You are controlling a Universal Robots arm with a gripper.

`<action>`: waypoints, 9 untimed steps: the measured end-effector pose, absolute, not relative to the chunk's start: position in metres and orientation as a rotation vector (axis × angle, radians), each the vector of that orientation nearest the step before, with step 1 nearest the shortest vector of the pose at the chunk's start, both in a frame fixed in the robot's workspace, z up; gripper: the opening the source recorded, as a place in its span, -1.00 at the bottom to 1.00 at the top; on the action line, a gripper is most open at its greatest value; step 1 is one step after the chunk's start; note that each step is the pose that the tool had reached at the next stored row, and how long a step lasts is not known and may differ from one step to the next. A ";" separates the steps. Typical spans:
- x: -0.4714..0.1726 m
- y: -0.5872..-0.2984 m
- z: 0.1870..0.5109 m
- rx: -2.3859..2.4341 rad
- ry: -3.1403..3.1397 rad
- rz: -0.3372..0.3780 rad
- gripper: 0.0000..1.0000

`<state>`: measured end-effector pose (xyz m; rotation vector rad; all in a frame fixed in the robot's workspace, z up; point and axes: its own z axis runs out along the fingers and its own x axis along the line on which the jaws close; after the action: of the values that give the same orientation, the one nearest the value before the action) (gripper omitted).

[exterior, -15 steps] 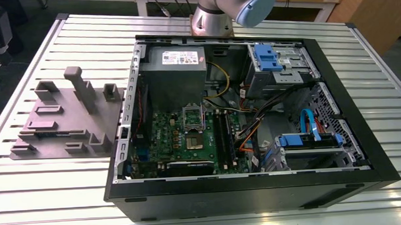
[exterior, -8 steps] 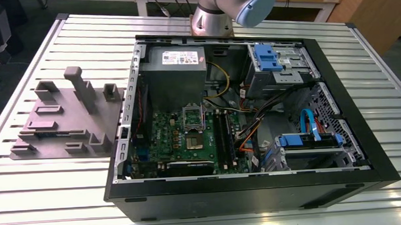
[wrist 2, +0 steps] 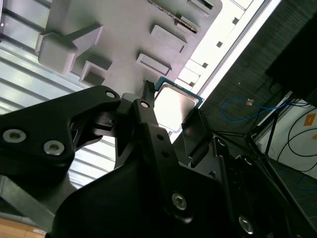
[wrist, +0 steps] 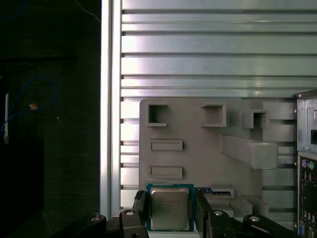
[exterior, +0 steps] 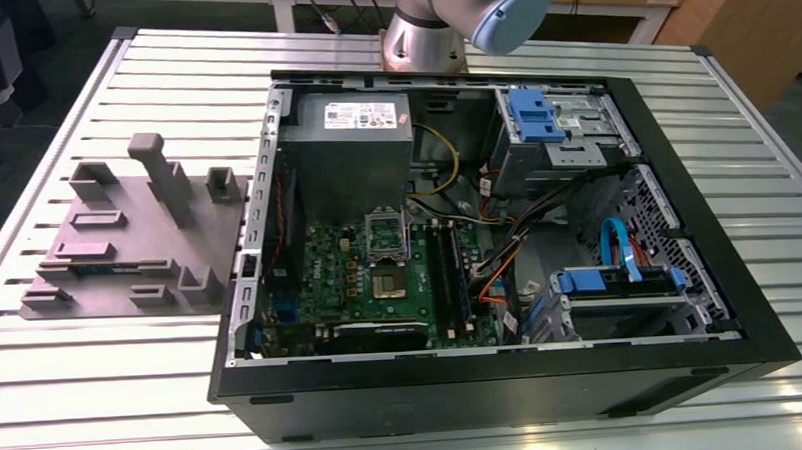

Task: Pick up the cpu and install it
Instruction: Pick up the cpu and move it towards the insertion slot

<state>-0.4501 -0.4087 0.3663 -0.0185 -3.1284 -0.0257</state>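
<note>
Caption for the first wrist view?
The fingers clamp the cpu by two edges above the grey fixture block and slatted table.

- Slatted metal tabletop [exterior: 100, 396].
- Open black computer case [exterior: 514, 391], green motherboard [exterior: 326, 273] exposed.
- Grey power-supply box [exterior: 351, 152] inside the case.
- Grey-mauve block [exterior: 129, 245] with upright posts, just beside the case.

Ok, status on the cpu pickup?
Gripper shut on small flat square silver-topped cpu, fingers at opposite edges. Cpu hangs over grey-mauve plastic block. Block's posts off to one side.
</note>
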 end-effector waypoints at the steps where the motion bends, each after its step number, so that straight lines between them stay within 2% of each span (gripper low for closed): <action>1: -0.450 -0.409 0.367 -0.019 -3.128 -0.026 -0.06; 9: -0.450 -0.409 0.374 -0.018 -3.129 -0.026 -0.06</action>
<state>-0.4501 -0.4087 0.3743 -0.0185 -3.1286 -0.0259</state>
